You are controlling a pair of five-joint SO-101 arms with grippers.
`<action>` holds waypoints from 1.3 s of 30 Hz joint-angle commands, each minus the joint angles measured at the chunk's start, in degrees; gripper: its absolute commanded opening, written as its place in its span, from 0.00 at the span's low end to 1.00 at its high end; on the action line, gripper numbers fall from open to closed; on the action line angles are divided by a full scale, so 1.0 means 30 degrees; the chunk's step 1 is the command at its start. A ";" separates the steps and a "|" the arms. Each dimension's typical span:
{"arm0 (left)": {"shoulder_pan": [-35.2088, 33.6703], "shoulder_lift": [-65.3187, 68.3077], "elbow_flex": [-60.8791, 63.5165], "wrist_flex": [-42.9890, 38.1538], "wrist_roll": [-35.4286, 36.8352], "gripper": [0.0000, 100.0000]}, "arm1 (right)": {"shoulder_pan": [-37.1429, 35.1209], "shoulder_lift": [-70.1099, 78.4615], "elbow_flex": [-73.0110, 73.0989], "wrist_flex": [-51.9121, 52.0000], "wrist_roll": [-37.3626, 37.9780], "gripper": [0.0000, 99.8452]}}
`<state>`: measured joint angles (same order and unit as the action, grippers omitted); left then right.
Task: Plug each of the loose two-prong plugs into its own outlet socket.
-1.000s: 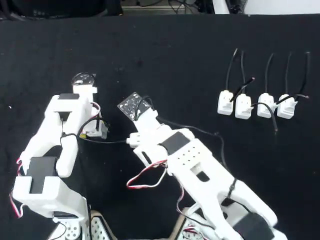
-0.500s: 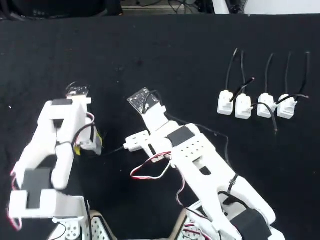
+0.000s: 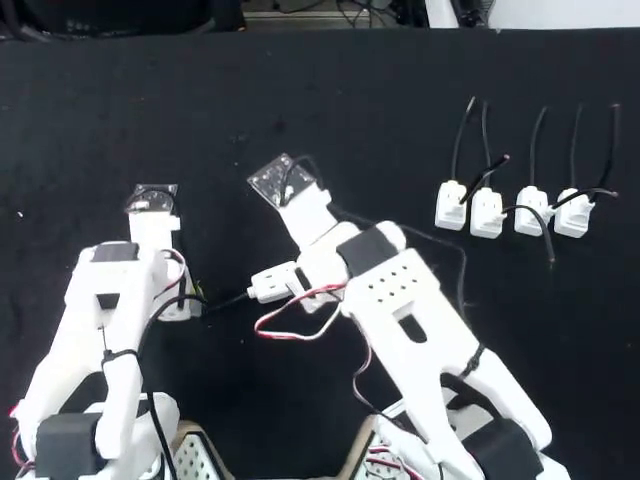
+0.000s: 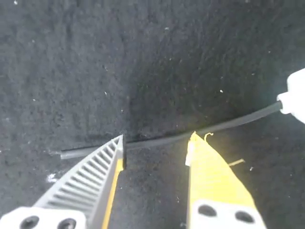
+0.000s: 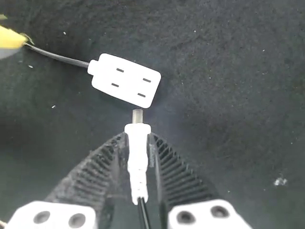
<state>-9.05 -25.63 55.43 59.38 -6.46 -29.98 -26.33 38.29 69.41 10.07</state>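
My right gripper (image 5: 137,138) is shut on a white two-prong plug (image 5: 137,155), prongs pointing at a white outlet socket block (image 5: 125,86) a short gap ahead on the black cloth. In the high view the block (image 3: 272,286) lies between the two arms. Its black cord (image 4: 162,140) runs across the gap of my open left gripper (image 4: 156,143), which straddles it low over the cloth; the grey ribbed finger (image 4: 97,174) and the yellow finger (image 4: 209,176) stand either side. The left gripper's yellow fingertip (image 5: 9,37) also shows by the cord in the right wrist view.
Several white outlet socket blocks with short black cords lie in a row at the right of the table (image 3: 487,213). Black cloth (image 3: 330,100) covers the table. Red and white servo wires (image 3: 290,325) hang under the right arm.
The left arm has drawn back toward the near edge, its gripper now lower along the cord. The right arm's wrist has shifted farther from the near edge; the socket block barely moved.
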 commanded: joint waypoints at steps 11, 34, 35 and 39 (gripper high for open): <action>-0.0190 -0.0615 0.2828 -0.2608 0.0527 0.22 | 0.0264 0.8425 -0.9861 0.5187 0.0059 0.01; -0.0190 -0.0615 0.3004 -0.3048 0.0527 0.22 | 0.0205 1.7890 -2.0059 1.0432 -0.3282 0.01; -0.0190 -0.0615 0.3004 -0.3048 0.0527 0.22 | 0.0205 1.7949 -2.0059 1.0432 -0.3282 0.01; -0.0190 -0.0615 0.3004 -0.3048 0.0527 0.22 | 0.0147 1.8007 -2.0029 1.0462 -0.3282 0.01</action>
<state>-9.76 -27.65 64.04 51.91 -5.58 -29.98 28.53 -18.51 99.03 0.84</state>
